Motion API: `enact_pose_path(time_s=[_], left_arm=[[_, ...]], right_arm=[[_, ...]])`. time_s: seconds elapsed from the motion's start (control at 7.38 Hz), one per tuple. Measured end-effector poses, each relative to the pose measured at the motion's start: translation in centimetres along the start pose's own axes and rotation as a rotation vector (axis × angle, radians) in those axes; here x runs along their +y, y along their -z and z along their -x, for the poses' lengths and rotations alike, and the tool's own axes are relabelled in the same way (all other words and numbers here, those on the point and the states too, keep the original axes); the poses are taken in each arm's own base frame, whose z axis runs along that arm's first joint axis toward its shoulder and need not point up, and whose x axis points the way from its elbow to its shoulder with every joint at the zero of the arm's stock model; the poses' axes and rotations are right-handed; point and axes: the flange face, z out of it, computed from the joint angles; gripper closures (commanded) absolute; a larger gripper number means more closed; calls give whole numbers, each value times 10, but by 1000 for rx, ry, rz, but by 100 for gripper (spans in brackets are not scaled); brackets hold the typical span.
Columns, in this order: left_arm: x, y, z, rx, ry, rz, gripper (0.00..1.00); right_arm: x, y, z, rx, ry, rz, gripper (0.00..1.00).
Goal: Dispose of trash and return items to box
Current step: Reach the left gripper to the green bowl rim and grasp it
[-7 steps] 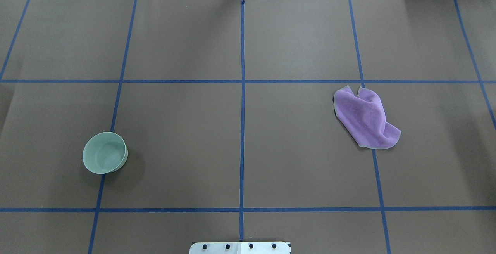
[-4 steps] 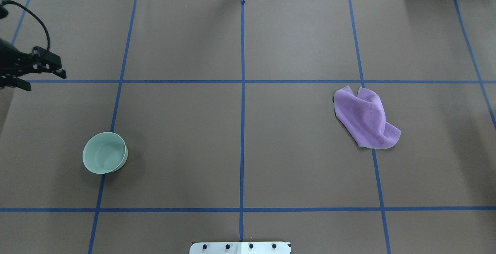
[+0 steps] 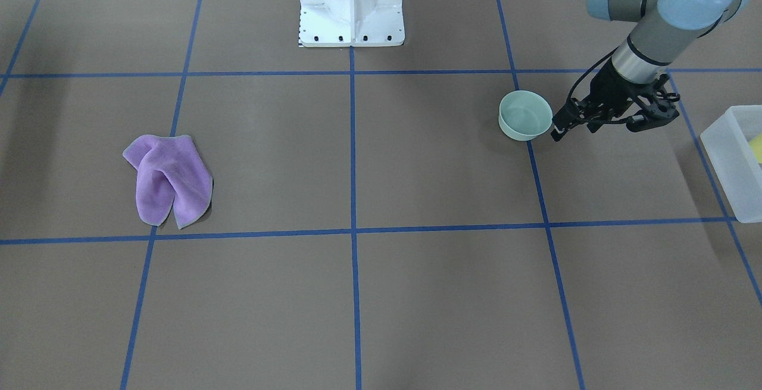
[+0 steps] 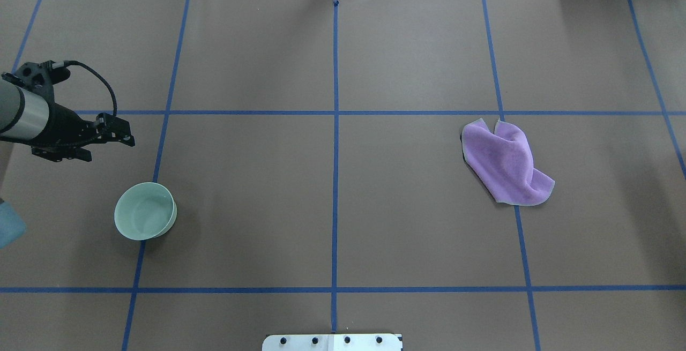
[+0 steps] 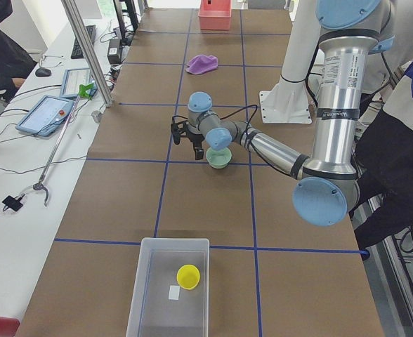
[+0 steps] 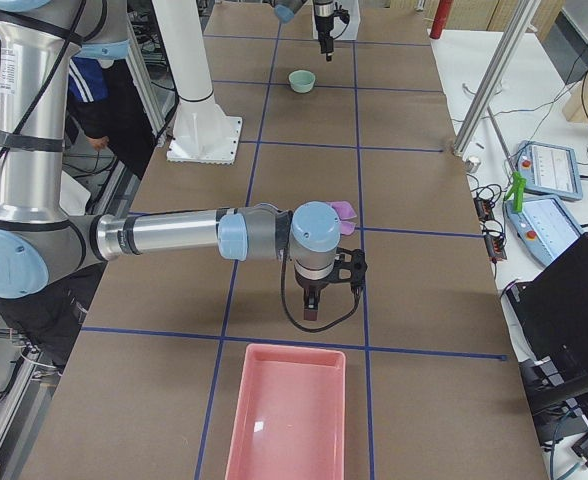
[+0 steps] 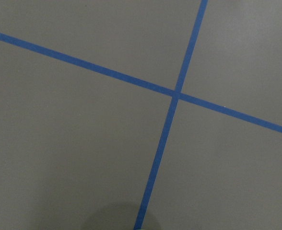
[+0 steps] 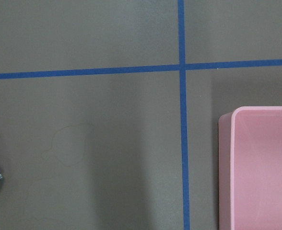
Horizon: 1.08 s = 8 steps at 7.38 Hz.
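A pale green bowl point(image 4: 144, 211) stands upright on the left half of the table; it also shows in the front view point(image 3: 525, 116). My left gripper point(image 4: 110, 147) is open and empty, above the table just beyond the bowl and apart from it; the front view shows it beside the bowl point(image 3: 574, 131). A crumpled purple cloth point(image 4: 506, 163) lies on the right half. My right gripper point(image 6: 312, 310) shows only in the right side view, between the cloth and a pink tray point(image 6: 289, 410); it is open. A white box point(image 5: 168, 288) holds a yellow cup point(image 5: 187, 276).
The white box point(image 3: 735, 161) stands at the table's end on my left, the pink tray point(image 8: 261, 167) at the end on my right. The white robot base point(image 3: 351, 3) is at the near middle edge. Blue tape lines cross the brown table. Operators and tablets are beside the table.
My left arm came into the overhead view from the left edge and moved right and nearer, toward the bowl. Bowl and cloth have not moved.
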Motion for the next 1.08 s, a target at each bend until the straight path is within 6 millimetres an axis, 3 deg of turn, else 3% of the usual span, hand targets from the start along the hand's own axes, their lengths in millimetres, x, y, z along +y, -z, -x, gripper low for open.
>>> enact_pose_path(time_s=[0.41,1.08], left_arm=[[32,-27,25,24,-37,36,1],[73,-55,25,1,-88,117,3]], right_arm=[[-1,-3,4,-7,8,7,0],[-12,-11,9,-8,16,24,0]])
